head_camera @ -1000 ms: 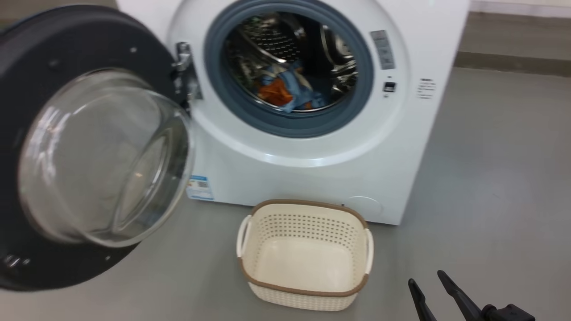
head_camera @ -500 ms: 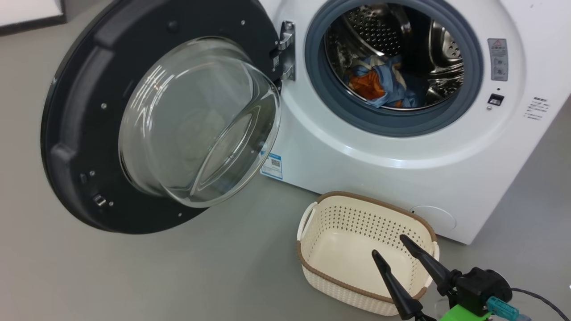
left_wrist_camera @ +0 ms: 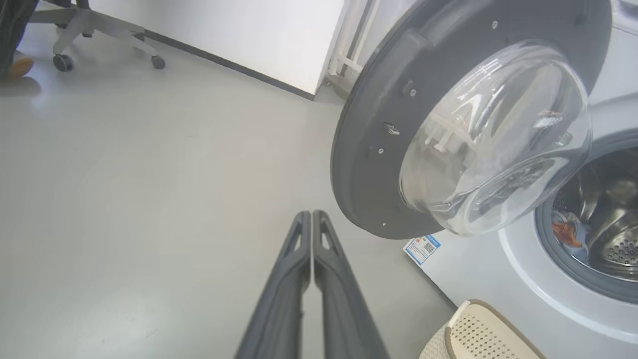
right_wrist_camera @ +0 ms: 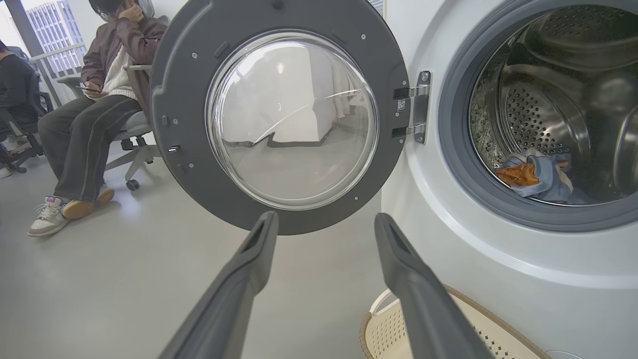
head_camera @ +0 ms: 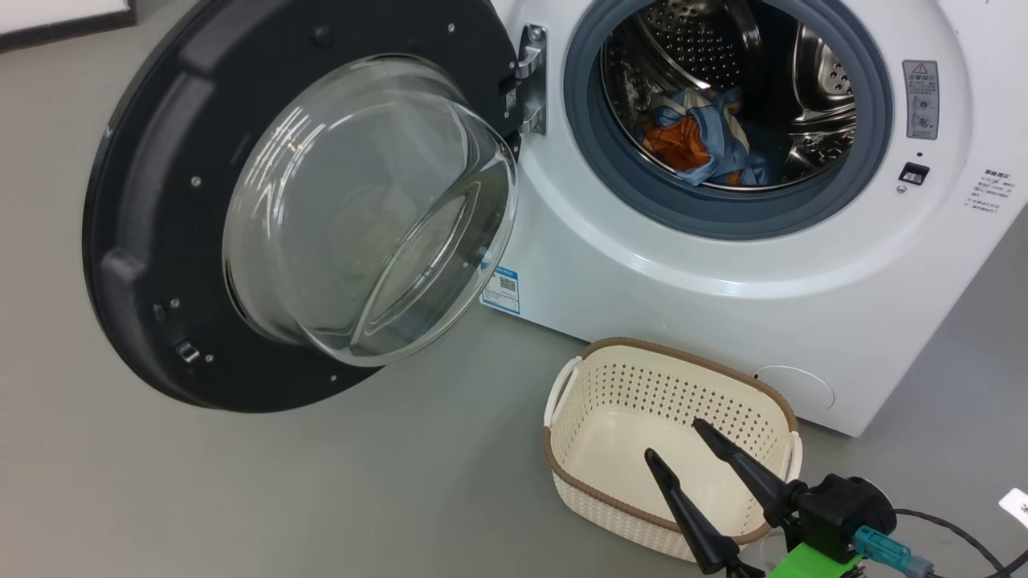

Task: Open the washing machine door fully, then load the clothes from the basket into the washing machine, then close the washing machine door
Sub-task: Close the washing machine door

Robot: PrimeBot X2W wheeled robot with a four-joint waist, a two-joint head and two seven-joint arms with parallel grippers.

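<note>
Head view: blue label (head_camera: pixel 500 291) seemingly illegible; left fingers (left_wrist_camera: pixel 291 279) together, right fingers (head_camera: pixel 683 510) apart

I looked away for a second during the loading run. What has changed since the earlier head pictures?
The head camera turned left, so the whole picture shifted. The right gripper, open, was clear of the basket at its right and now hangs over it. Unchanged: the washing machine door wide open, the clothes in the drum, the basket empty.
</note>
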